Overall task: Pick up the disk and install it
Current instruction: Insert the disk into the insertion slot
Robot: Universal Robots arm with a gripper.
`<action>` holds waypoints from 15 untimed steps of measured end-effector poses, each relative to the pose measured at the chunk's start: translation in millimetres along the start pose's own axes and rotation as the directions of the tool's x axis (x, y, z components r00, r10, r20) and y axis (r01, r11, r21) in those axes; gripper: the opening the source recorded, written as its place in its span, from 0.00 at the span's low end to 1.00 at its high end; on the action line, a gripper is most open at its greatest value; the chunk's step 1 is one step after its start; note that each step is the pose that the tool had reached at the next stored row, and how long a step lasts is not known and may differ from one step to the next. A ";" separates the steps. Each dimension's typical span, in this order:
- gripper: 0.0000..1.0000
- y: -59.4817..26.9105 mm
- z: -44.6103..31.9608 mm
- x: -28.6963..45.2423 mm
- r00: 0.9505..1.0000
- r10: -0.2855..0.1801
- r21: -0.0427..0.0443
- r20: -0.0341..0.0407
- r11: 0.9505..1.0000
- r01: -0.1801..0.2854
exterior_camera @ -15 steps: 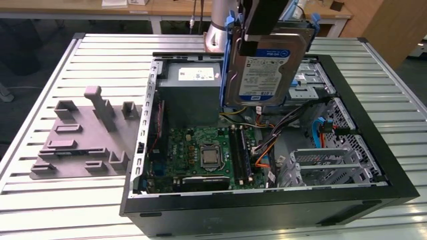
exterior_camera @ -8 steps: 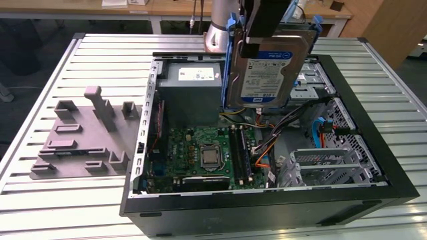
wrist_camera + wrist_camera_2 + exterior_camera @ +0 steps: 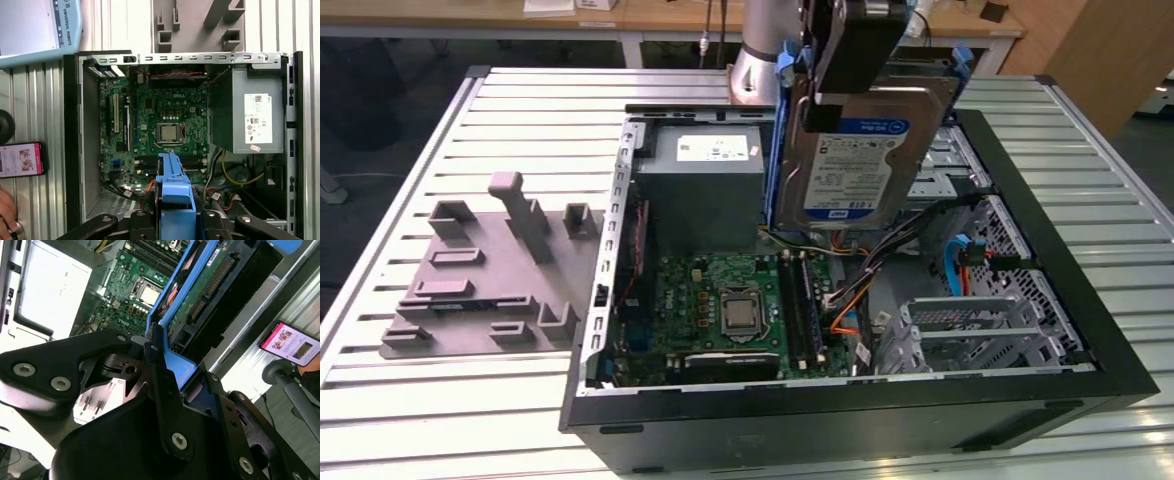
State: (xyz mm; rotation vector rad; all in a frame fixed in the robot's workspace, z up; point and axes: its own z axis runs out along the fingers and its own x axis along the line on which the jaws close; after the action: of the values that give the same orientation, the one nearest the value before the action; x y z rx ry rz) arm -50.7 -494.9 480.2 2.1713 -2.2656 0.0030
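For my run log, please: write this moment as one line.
jaws: shut on disk | disk: upright, held over open computer case | installed: not yet

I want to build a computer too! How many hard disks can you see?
1. The disk is clamped in the gripper, above the open computer case. More could be hidden inside the metal cages on the exterior view's right.

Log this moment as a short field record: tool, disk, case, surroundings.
tool: shut on the blue frame of the disk
disk: held near upright above the open computer case, label facing the exterior camera
computer case: lying open on the slatted table, motherboard and power supply exposed
grey fixture: on the table, at the exterior view's left of the case
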 end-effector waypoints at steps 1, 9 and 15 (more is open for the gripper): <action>0.36 -0.1 0.3 2.2 1.000 0.000 0.000 0.000 1.000 0.000; 0.36 -0.5 2.0 13.9 1.000 0.002 0.001 0.000 1.000 -0.002; 0.36 -0.8 2.3 17.8 1.000 0.002 0.001 0.000 1.000 -0.002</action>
State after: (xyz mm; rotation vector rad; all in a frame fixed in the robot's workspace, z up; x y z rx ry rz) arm -50.7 -512.7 478.0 2.1698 -2.2677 0.0043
